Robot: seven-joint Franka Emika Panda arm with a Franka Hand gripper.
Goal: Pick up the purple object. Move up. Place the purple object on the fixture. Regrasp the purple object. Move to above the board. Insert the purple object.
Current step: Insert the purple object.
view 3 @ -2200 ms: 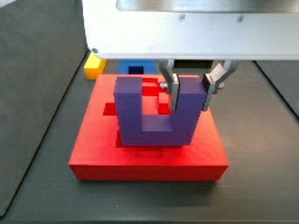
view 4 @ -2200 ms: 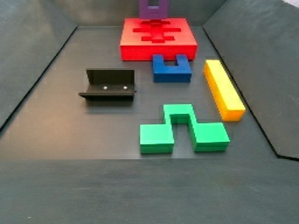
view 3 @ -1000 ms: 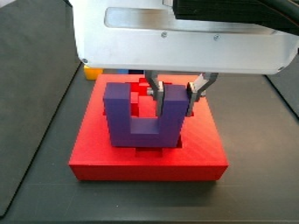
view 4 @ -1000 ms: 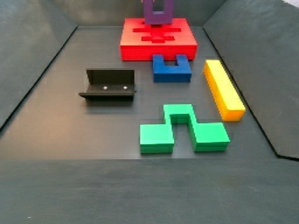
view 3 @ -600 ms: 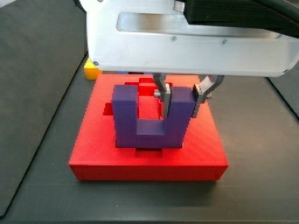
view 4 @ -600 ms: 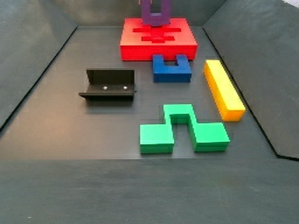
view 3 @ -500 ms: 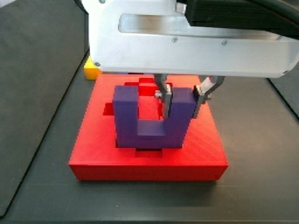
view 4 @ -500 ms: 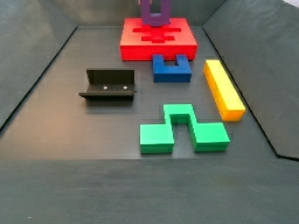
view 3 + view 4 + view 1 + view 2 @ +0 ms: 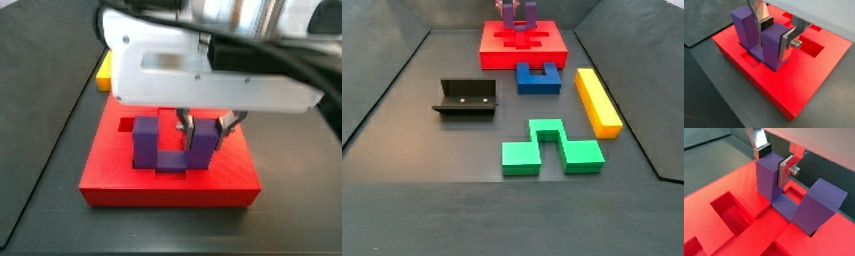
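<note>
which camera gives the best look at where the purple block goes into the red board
A wrist view: the purple block sits base-down in the board's recess, the gripper shut on one prong. In side views, one is partly blocked by the arm; in the other it looks tiny.

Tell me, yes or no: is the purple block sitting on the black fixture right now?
No. In a side view the fixture stands bare on the floor, while the gripper holds the purple block at the red board.

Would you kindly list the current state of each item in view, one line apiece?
Gripper: over the board, shut on one prong.
Purple object: upright, prongs up, base down in a board recess.
Board: flat on the floor.
Fixture: empty.
Blue block: lying beside the board.
</note>
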